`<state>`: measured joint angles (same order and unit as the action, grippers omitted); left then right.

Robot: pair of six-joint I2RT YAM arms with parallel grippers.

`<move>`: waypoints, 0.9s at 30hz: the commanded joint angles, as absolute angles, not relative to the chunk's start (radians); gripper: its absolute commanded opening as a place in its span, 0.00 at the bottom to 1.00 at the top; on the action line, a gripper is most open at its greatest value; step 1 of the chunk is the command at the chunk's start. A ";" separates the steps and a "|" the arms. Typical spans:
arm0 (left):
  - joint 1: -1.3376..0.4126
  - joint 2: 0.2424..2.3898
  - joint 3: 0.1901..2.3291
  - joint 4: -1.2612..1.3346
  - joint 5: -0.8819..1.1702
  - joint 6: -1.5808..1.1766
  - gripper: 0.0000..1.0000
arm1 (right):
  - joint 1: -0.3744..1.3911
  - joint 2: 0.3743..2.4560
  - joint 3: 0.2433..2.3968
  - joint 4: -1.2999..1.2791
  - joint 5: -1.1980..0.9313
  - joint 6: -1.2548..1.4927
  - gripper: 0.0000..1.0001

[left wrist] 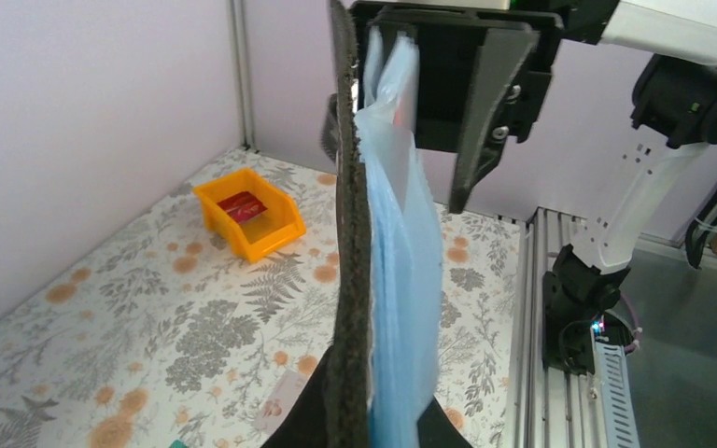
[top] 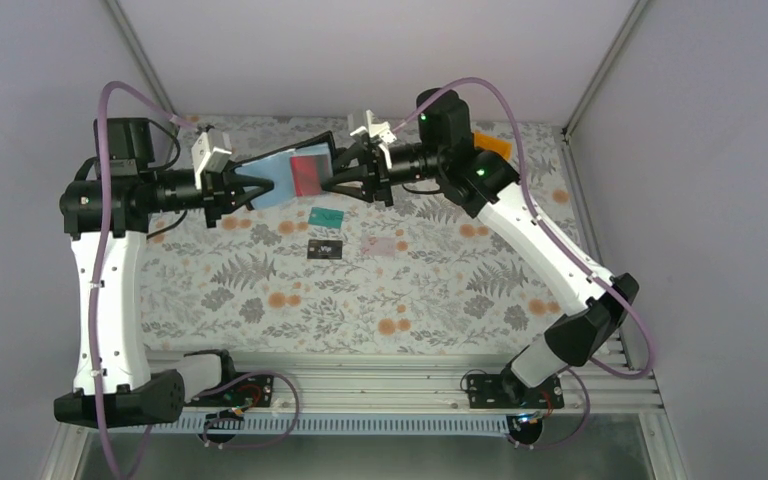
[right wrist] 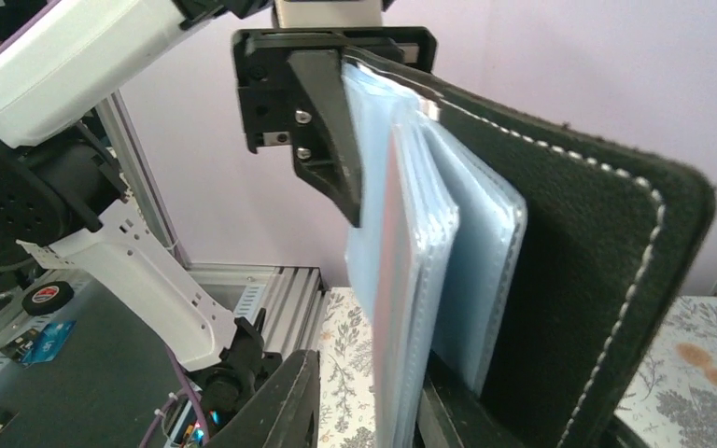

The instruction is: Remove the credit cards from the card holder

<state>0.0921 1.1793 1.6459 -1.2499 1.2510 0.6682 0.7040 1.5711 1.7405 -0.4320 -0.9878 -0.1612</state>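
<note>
A teal card (top: 327, 215), a black card (top: 326, 248) and a pink card (top: 384, 245) already lie on the table (top: 440, 290). The left gripper (top: 245, 190) clamps the card holder (top: 278, 172) in the air at the far middle. The right gripper (top: 332, 180) has its jaws slightly apart around the sleeves, where a reddish card (top: 310, 172) is not yet out.

The left arm (top: 110, 290) and the right arm (top: 545, 235) are wearing white shells on their long links and black housings at the joints. The left pincer (top: 260, 189) is showing black wedge-shaped fingers (top: 243, 185) tapering to points; just behind it a white camera block (top: 210, 152) is riding the wrist. The right pincer (top: 326, 184) is carrying the same black wedges, with its own white block behind. Farther back from each pincer a mauve cable (top: 105, 215) is looping along the arm. Green lights (top: 481, 171) are glowing on the black joints behind the right pincer. Silver screw heads (right wrist: 301, 117) are dotting the left pincer's black finger mount.
</note>
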 commanded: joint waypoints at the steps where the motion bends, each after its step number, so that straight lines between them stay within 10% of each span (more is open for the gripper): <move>1: 0.106 1.183 1.635 -1.193 1.241 0.626 0.03 | 0.720 1.506 1.718 -0.407 -1.032 -0.197 0.26; 22: 0.127 1.176 1.603 -1.165 1.260 0.598 0.02 | 0.811 1.480 1.632 -0.286 -0.681 -0.104 0.25; 27: 0.127 1.177 1.606 -1.169 1.259 0.605 0.02 | 0.810 1.438 1.614 -0.284 -0.677 -0.132 0.37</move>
<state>0.1223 1.1828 1.5986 -1.1824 1.2236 0.5915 0.7982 1.5002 1.6337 -0.3164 -0.7029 -0.1181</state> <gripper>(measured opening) 0.065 0.325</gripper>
